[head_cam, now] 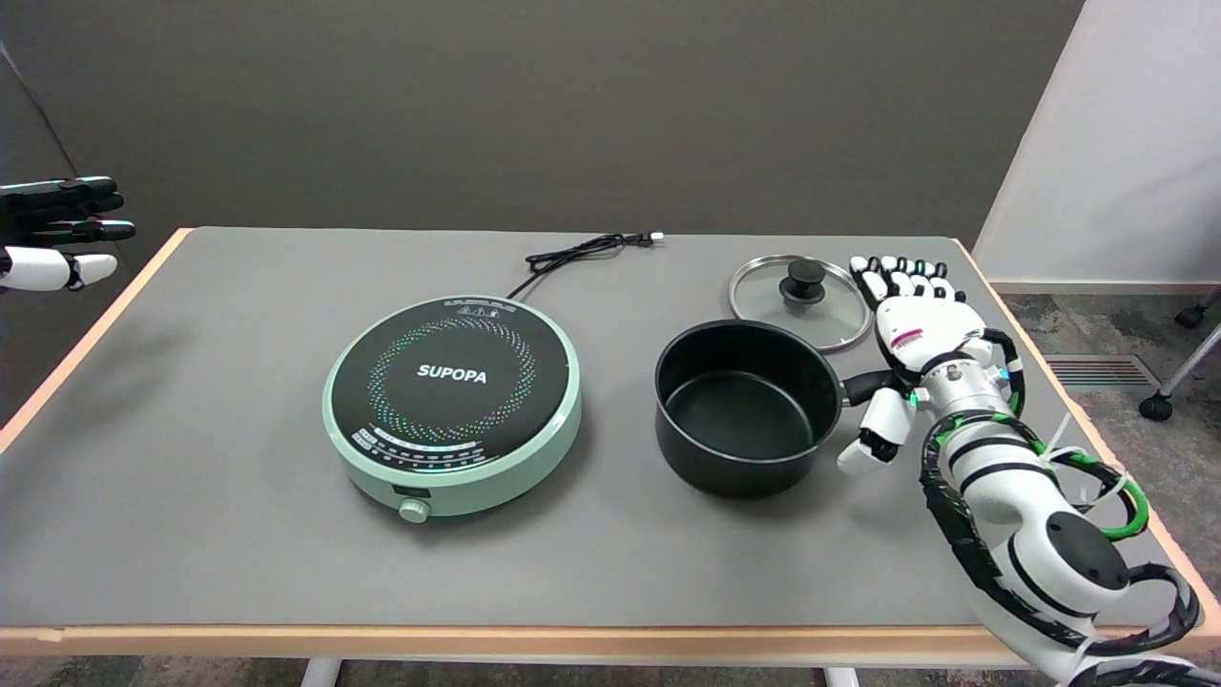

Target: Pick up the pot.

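So the right hand [906, 329] was sitting over the pot's black handle [866, 385], fingers stretched out flat toward the far edge and thumb hanging down on the near side, not actually gripping anything. The pot [739, 405] stood upright on the gray desk [238, 534], right of center, nothing inside. Its glass lid [799, 298] lay just behind it. The green SUPOPA cooktop [452, 401] sat off to the left.

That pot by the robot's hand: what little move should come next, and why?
Probably curl the fingers around the pot's handle. The right hand sits over the handle with fingers stretched and apart, thumb below, nothing gripped, and the pot rests on the table.
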You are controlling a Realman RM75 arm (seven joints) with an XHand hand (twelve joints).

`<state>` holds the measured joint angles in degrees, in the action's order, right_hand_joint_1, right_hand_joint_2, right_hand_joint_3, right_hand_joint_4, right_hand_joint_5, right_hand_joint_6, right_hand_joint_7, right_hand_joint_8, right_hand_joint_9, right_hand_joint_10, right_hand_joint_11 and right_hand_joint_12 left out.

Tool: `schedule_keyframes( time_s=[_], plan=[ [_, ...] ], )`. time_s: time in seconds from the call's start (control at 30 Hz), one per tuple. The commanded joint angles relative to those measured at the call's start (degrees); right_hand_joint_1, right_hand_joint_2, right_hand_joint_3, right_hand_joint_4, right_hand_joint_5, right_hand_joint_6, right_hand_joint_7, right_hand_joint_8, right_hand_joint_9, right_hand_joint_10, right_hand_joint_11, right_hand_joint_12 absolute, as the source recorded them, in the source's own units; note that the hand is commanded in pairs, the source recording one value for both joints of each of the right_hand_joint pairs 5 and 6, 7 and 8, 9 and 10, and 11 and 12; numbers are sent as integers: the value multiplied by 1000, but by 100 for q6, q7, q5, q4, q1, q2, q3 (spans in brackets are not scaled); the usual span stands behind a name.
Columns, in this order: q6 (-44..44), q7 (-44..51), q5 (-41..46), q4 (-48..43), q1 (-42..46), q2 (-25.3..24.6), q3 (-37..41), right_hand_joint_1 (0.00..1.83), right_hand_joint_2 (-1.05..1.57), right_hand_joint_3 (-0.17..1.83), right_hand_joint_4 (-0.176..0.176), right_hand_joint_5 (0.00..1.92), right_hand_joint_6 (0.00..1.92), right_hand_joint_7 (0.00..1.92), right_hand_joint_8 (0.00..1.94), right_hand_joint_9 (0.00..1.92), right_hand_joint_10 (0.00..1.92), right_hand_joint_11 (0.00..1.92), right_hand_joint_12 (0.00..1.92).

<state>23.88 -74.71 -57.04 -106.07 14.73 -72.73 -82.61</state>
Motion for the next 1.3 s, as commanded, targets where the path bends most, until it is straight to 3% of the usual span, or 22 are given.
schedule_keyframes(
  time_s=[0.03,0.9,1.3],
  plan=[
    [482,75,-17,-19,-160,55,-184,1193,-915,1137,171,6,6,6,6,6,6,6,6],
    [235,147,1166,653,-231,315,-40,1179,-892,1089,176,8,8,8,8,8,8,8,8],
    [10,266,1257,666,-384,481,8,1184,-880,1089,176,13,13,13,13,13,13,13,13]
  ],
)
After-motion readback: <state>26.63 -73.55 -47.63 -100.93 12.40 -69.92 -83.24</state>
